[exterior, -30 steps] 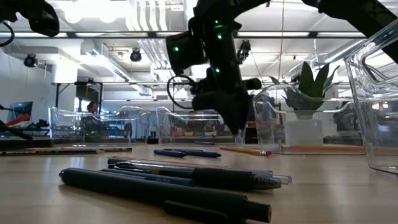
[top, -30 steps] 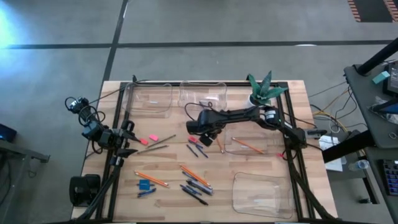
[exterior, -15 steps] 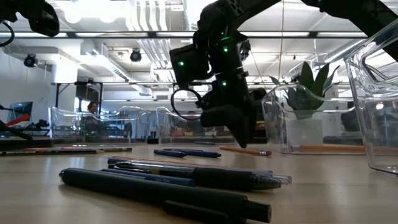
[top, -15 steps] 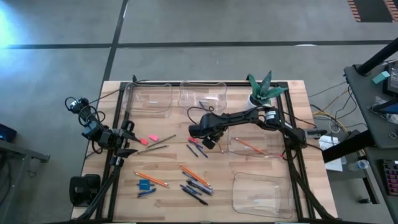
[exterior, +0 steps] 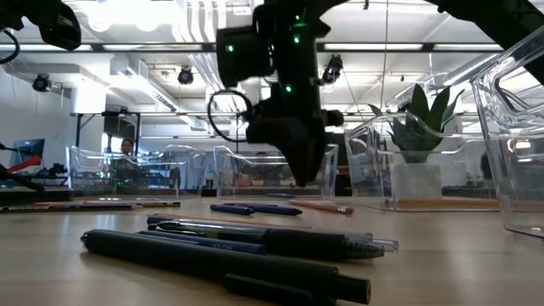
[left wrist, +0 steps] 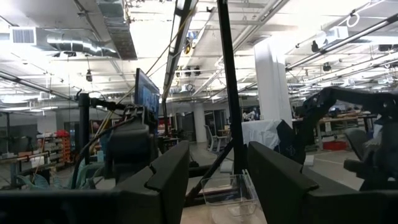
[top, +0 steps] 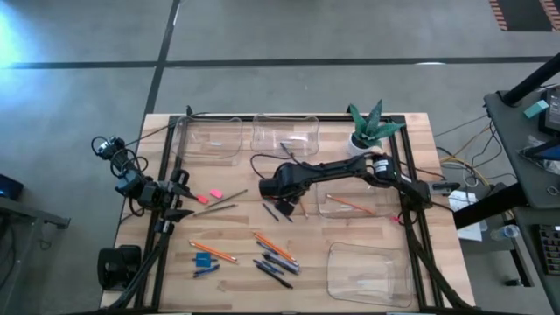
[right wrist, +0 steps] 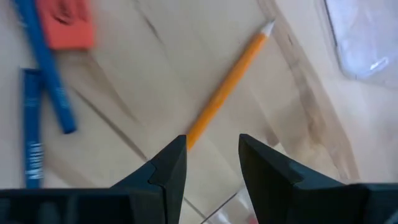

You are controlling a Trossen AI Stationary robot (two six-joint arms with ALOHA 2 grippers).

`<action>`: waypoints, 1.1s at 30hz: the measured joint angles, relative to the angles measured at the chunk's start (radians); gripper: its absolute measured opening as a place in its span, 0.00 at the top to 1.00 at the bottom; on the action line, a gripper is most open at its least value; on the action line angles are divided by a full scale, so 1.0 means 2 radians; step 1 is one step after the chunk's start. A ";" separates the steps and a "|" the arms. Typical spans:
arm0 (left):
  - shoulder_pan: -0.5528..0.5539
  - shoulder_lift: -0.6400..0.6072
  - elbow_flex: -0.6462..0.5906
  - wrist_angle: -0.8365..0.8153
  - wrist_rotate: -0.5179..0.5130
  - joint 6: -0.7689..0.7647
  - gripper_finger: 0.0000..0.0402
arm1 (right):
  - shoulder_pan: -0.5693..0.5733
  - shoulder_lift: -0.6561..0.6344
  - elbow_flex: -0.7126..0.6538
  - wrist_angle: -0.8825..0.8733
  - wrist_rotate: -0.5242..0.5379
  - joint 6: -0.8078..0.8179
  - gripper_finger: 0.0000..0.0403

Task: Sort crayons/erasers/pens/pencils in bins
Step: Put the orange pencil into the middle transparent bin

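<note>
**Right gripper poised over an orange pencil at mid-table**

Start at your right gripper (right wrist: 211,158). Its fingers (right wrist: 166,163) stand parted with nothing between them, and an orange pencil (right wrist: 227,90) runs away from the gap, its near end just at the tip of one finger. That looks like an approach for a pick: the opening is lined up on the shaft, not yet around it. In the overhead view the same gripper (top: 284,194) hangs over the table's middle, and from table height it sits above the wood, clear of the surface.

Just off to the side of those fingers lie two blue pens (right wrist: 46,68) and a pink eraser (right wrist: 65,23), close enough to get nudged if you come down skewed. Beyond the pencil's far tip is the rounded corner of a clear bin (right wrist: 367,43); judging from the overhead view, that bin (top: 378,213) already holds a pen (top: 352,206), so it is probably not where this one belongs.

Farther out, a loose cluster of pens (top: 276,267) and pencils (top: 214,254) waits near the front edge, with more erasers (top: 215,193) toward the left arm.

Your left gripper (left wrist: 217,180) is parked over the table's left side, fingers apart and empty, looking toward a far bin (left wrist: 227,190).
</note>
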 joint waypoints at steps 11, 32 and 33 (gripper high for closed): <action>0.000 0.000 0.000 0.000 0.000 0.000 0.62 | -0.001 0.000 0.041 0.004 0.001 0.078 0.65; 0.000 0.000 0.000 0.000 0.000 0.000 0.62 | -0.046 0.003 -0.029 0.045 -0.026 0.122 0.65; 0.000 0.000 0.000 0.000 0.000 0.000 0.62 | -0.048 0.003 -0.033 0.046 -0.025 0.122 0.65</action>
